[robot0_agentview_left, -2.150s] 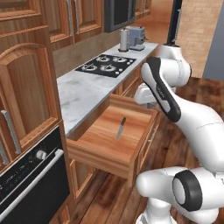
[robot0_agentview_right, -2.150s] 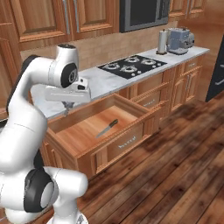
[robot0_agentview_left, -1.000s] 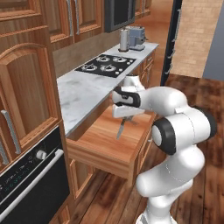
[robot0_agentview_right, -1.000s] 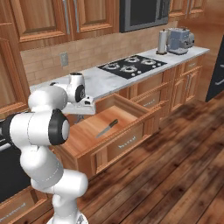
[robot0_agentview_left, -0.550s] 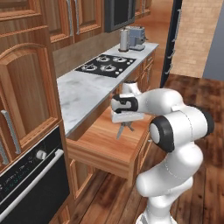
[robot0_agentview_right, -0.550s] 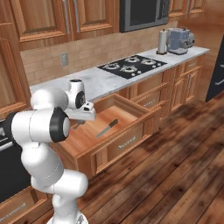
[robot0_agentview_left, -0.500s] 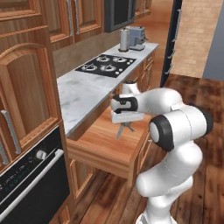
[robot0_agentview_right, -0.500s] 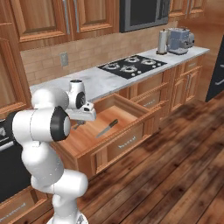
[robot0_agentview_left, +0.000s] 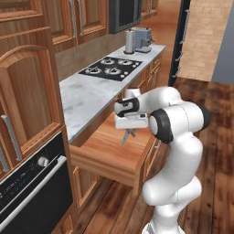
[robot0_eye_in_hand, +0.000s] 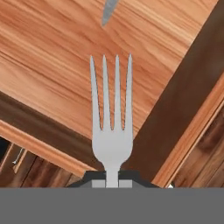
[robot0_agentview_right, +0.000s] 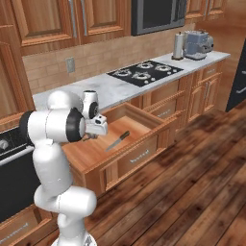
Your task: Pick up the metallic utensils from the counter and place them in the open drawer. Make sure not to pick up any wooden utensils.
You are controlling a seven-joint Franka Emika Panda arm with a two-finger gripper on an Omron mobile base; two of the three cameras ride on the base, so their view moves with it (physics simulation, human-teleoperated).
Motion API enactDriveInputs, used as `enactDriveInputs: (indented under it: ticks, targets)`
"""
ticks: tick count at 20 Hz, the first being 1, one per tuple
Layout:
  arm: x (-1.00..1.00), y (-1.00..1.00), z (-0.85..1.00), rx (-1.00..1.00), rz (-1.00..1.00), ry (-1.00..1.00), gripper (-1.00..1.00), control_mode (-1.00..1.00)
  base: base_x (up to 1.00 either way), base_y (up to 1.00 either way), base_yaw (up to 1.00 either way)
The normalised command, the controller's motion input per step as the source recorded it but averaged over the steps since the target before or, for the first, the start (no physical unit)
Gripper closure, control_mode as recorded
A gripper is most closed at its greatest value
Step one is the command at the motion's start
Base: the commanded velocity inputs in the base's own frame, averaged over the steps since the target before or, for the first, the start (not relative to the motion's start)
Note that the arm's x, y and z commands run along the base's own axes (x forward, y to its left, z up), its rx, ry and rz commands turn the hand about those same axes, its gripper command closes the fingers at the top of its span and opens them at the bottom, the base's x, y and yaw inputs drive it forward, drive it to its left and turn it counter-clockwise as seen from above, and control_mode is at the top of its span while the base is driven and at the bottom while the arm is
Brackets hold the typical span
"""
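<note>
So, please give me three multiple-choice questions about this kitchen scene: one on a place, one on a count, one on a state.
1. Where does the knife lie?
A. inside the open drawer
B. on the stove
C. on the floor

2. How many prongs has the fork?
A. two
B. three
C. four

3. What is the gripper doing?
A. standing open
B. shut on the fork
C. shut on the knife

Answers:
1 A, the right base view shows the knife on the drawer's bottom.
2 C, the hand view shows four prongs.
3 B, the fork's handle sits between the fingertips.
</note>
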Motion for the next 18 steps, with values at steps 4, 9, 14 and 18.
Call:
enactDriveInputs:
  ticks: [4,9,14,18]
  targets:
    - [0.38,0.0,-0.23,0.0,-0.16,0.02,1.0,-1.0,0.0,0.0,0.0]
    - [0.27,0.0,-0.15,0.0,-0.1,-0.06,1.0,-1.0,0.0,0.0,0.0]
    - [0.03,0.0,-0.02,0.0,0.0,-0.13,1.0,-1.0,0.0,0.0,0.0]
    - [-0.11,0.0,0.0,0.0,0.01,-0.22,1.0,-1.0,0.0,0.0,0.0]
